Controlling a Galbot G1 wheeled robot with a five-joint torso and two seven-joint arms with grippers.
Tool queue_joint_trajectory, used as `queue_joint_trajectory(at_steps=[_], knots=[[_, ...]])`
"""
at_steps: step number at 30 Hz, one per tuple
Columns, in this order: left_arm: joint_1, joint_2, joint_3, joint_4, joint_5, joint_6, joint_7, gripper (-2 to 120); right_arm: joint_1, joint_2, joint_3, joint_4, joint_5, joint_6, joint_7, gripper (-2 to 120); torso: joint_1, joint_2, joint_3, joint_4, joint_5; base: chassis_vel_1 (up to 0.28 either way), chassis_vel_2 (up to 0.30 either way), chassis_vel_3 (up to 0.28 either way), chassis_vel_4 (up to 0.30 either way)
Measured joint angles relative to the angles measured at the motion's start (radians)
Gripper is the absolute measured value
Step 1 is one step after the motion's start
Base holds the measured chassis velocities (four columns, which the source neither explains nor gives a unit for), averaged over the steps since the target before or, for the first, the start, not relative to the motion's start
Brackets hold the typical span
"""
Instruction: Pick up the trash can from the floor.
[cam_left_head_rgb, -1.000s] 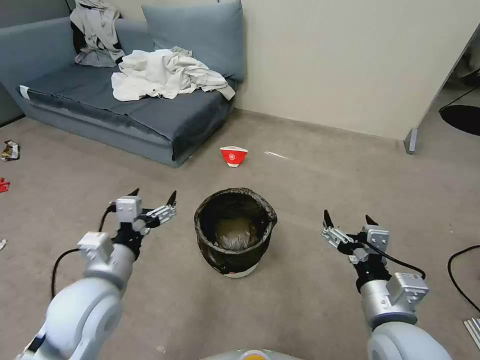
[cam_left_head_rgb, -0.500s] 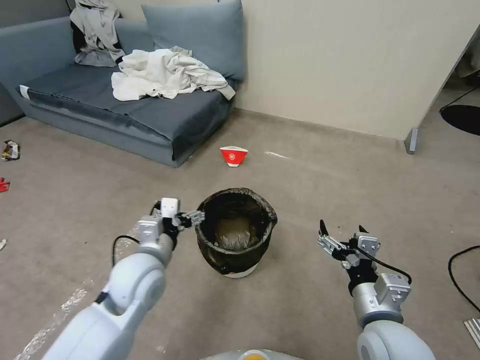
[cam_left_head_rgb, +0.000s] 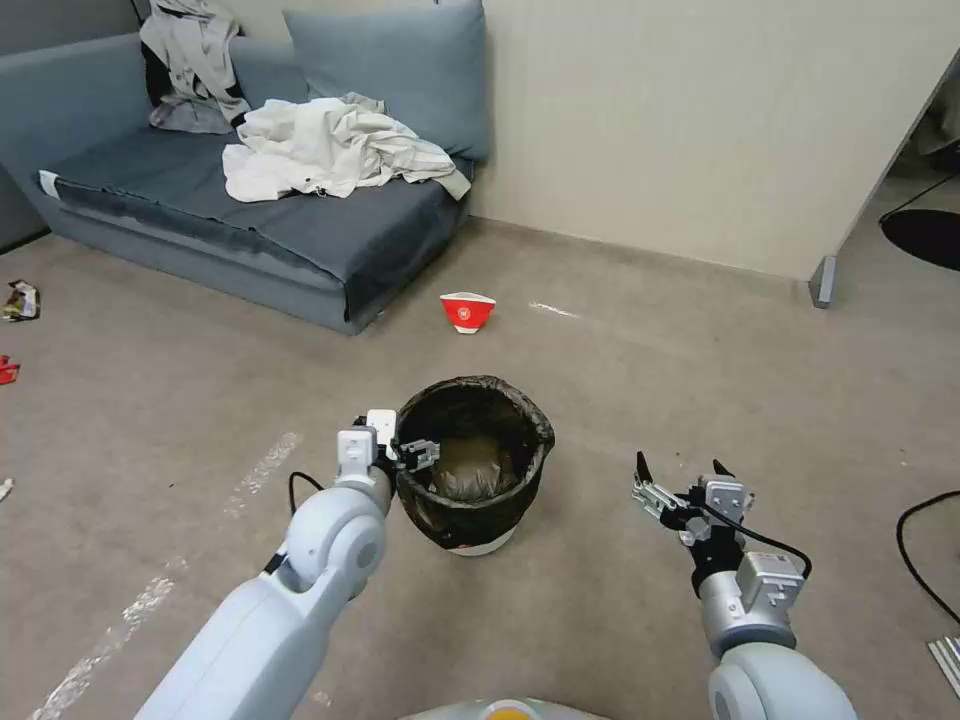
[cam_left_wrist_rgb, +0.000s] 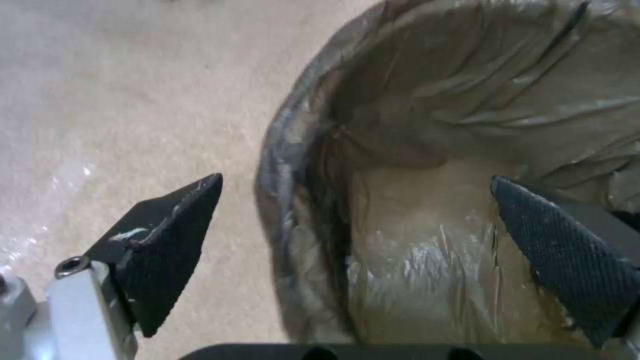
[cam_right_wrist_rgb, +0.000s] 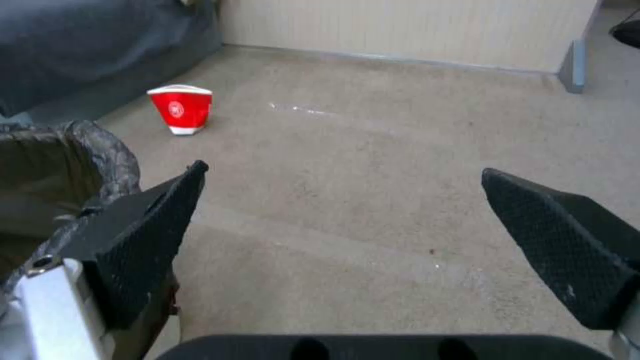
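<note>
Standing upright on the floor (cam_left_head_rgb: 620, 370), centre of the head view: trash can (cam_left_head_rgb: 470, 470), black bag folded over its rim. Left gripper (cam_left_head_rgb: 415, 452) at its 9 o'clock rim, spread wide, gripping nothing; the left wrist view adds 1 fingertip (cam_left_wrist_rgb: 173, 240) outside over carpet, the other inside the liner. Right gripper (cam_left_head_rgb: 678, 478) at 3 o'clock, well apart, wide open, empty. Red-and-white paper bowl (cam_left_head_rgb: 467, 311) at 12 o'clock, near the sofa (cam_left_head_rgb: 300, 230) bearing crumpled clothing (cam_left_head_rgb: 330, 150). Nothing between grippers and can
</note>
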Motion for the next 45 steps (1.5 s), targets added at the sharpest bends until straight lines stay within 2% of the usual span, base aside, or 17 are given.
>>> queue_joint_trajectory(at_steps=[4, 12, 21, 32, 34, 35, 38, 40, 42, 45], knots=[[-0.051, -0.028, 0.015, 0.048, -0.072, 0.030, -0.064, 100, -0.008, -0.003, 0.001, 0.000, -0.002, 0.000, 0.002, 100, 0.000, 0.000, 0.000, 0.0000, 0.0001, 0.000, 0.000, 0.000, 0.000], [-0.096, -0.049, 0.025, 0.101, -0.102, 0.037, -0.122, 100, -0.011, -0.005, -0.002, 0.000, -0.005, 0.001, 0.002, 100, 0.000, 0.000, 0.000, 0.0000, 0.0001, 0.000, 0.000, 0.000, 0.000], [-0.115, -0.068, 0.025, 0.164, -0.154, 0.036, -0.130, 100, -0.017, -0.009, -0.002, 0.005, -0.007, 0.003, 0.002, 100, 0.000, 0.000, 0.000, 0.0001, -0.0001, 0.000, 0.000, 0.000, 0.000], [-0.123, -0.080, 0.026, 0.196, -0.156, 0.033, -0.140, 100, -0.015, -0.009, -0.007, 0.002, -0.012, 0.003, 0.002, 100, 0.000, 0.000, 0.000, 0.0002, 0.0004, 0.000, 0.000, 0.000, 0.000], [-0.124, -0.079, 0.028, 0.195, -0.158, 0.033, -0.143, 95, -0.013, -0.009, -0.011, 0.000, -0.013, 0.003, 0.002, 100, 0.000, 0.000, 0.000, 0.0002, 0.0002, 0.000, 0.000, 0.000, 0.000], [-0.123, -0.078, 0.030, 0.193, -0.159, 0.033, -0.145, 87, -0.011, -0.008, -0.013, -0.002, -0.014, 0.003, 0.002, 100, 0.000, 0.000, 0.000, 0.0000, 0.0000, 0.000, 0.000, 0.000, 0.000], [-0.121, -0.076, 0.030, 0.191, -0.160, 0.033, -0.146, 81, -0.011, -0.006, -0.017, -0.004, -0.015, 0.003, 0.002, 100, 0.000, 0.000, 0.000, 0.0000, 0.0000, 0.000, 0.000, 0.000, 0.000], [-0.119, -0.074, 0.030, 0.188, -0.160, 0.033, -0.149, 70, -0.011, -0.004, -0.019, -0.004, -0.017, 0.003, 0.002, 100, 0.000, 0.000, 0.000, 0.0000, -0.0001, 0.000, 0.000, 0.000, 0.000], [-0.119, -0.074, 0.030, 0.188, -0.160, 0.033, -0.149, 70, -0.011, -0.004, -0.020, -0.004, -0.018, 0.003, 0.002, 100, 0.000, 0.000, 0.000, 0.0000, -0.0001, 0.000, 0.000, 0.000, 0.000], [-0.121, -0.075, 0.030, 0.186, -0.162, 0.030, -0.153, 53, -0.011, -0.005, -0.020, -0.004, -0.028, 0.003, 0.002, 100, 0.000, 0.000, 0.000, 0.0000, -0.0002, 0.000, 0.000, 0.000, 0.000]])
